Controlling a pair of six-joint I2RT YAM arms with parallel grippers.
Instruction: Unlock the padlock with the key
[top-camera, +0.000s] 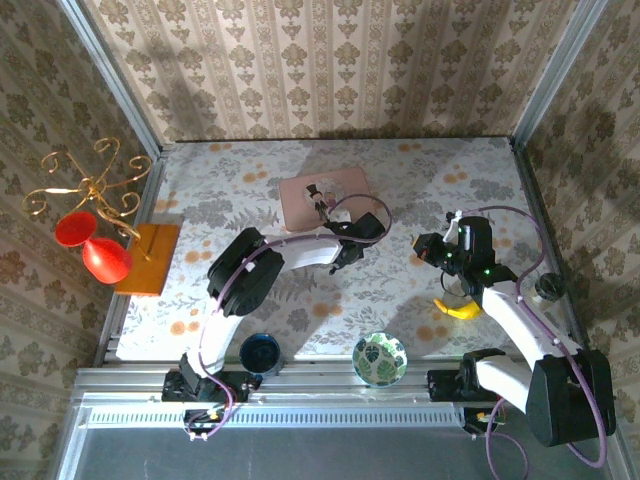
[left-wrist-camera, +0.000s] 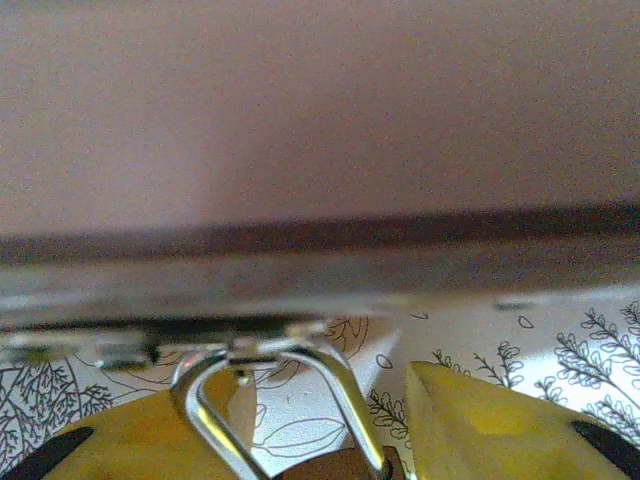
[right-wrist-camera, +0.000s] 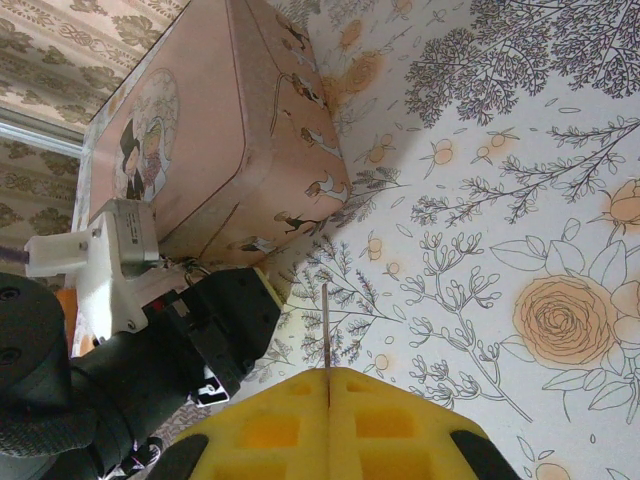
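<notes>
We see a floral-clothed surface (top-camera: 480, 180) walled in by patterned wallpaper (top-camera: 330, 60). The pink box (top-camera: 305, 190) sits mid-back with its lid shut. A blue bowl (top-camera: 260, 353) and a green bowl (top-camera: 380, 360) stand at the near edge. The padlock (left-wrist-camera: 335, 468) hooks onto the box's front edge, between the parted fingers of the left hand (left-wrist-camera: 325, 385). The right hand (right-wrist-camera: 328, 375), off to the right, is clamped on the key (right-wrist-camera: 326, 325).
</notes>
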